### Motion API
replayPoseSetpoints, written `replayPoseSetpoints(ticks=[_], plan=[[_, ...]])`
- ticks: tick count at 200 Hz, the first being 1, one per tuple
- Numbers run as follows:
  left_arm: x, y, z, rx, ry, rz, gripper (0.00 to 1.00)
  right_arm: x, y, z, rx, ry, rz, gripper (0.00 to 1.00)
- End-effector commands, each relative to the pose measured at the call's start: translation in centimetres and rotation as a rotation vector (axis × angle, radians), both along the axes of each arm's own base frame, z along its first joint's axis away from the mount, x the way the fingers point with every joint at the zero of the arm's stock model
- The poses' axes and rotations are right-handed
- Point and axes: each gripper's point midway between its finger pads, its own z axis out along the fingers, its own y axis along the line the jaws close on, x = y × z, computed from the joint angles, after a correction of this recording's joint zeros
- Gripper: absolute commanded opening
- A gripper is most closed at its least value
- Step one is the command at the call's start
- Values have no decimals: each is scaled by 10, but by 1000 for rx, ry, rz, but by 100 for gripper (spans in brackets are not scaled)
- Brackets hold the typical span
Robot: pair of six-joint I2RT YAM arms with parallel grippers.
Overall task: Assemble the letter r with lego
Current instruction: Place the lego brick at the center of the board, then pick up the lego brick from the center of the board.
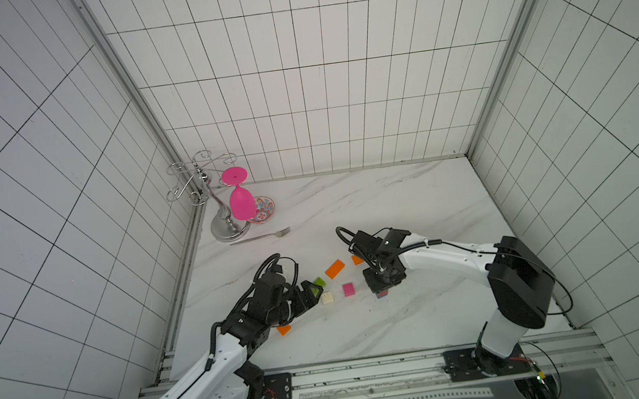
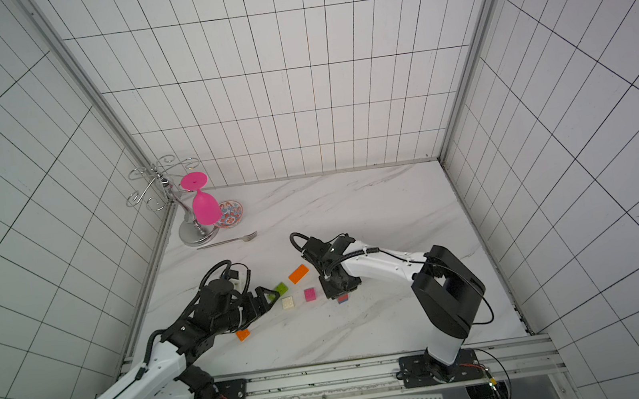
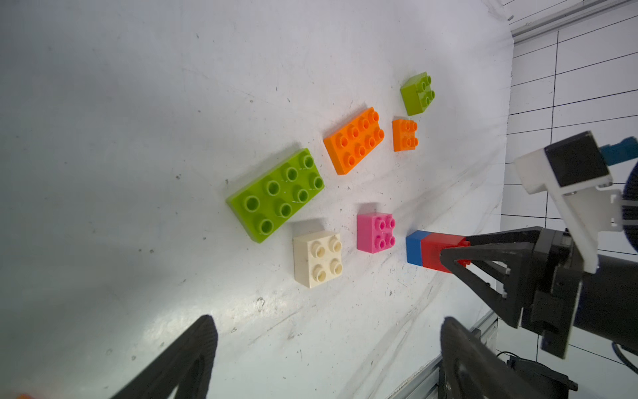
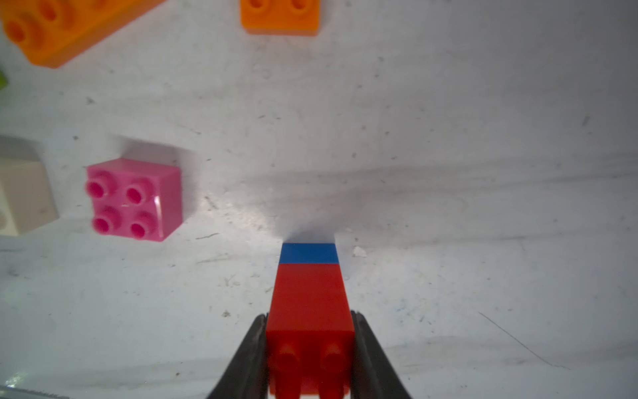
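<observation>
Nearest: near orange brick [image 1: 284,329], beside left arm. Left gripper [image 1: 312,292] fingers wide apart, holding nothing, at long lime brick [image 3: 276,195]. Then row: cream brick [image 1: 327,298], pink brick [image 1: 349,289], red brick [image 4: 309,293] stacked on blue brick [image 4: 308,253]. Right gripper [image 4: 310,321] clamped on red brick, blue end down on table [image 1: 393,199]. Beyond: long orange brick [image 1: 335,268], far orange brick [image 3: 404,134], small lime brick [image 3: 416,93]. Far corner: fork [image 1: 262,236], goblet [image 1: 242,202] hanging upside down on rack [image 1: 225,229].

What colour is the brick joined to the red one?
Blue: the blue brick joined to the red brick shows best in the right wrist view.
</observation>
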Motion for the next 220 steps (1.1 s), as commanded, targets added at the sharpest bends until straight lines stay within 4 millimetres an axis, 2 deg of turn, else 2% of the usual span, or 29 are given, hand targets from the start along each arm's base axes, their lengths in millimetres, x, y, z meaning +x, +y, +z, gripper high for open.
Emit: replayPoseSetpoints(ticks=[1, 50, 62, 106, 130, 143, 162, 184, 203, 220], plan=[[24, -8, 22, 8, -80, -7, 93, 7, -33, -2, -83, 12, -5, 0], [45, -20, 22, 140, -40, -107, 92, 33, -9, 4, -27, 5, 36, 0], [48, -21, 20, 167, -33, -118, 92, 34, -6, 3, -17, 13, 32, 5], [54, -17, 15, 225, -32, -122, 92, 30, -5, 5, 10, 22, 20, 40], [54, -15, 16, 236, -33, -121, 91, 35, -8, 24, 30, -29, 3, 63], [53, -14, 16, 240, -35, -122, 90, 39, -9, 39, 44, -70, -3, 70], [53, -15, 19, 232, -34, -120, 89, 42, -2, 54, 95, -118, -6, 71], [52, -18, 21, 194, -39, -114, 87, 40, 29, 63, 164, -165, 67, 66], [53, -19, 23, 114, -37, -92, 84, 38, 57, 61, 184, -153, 121, 63], [55, -16, 23, 36, -19, -65, 81, 45, 72, 57, 201, -146, 62, 58]])
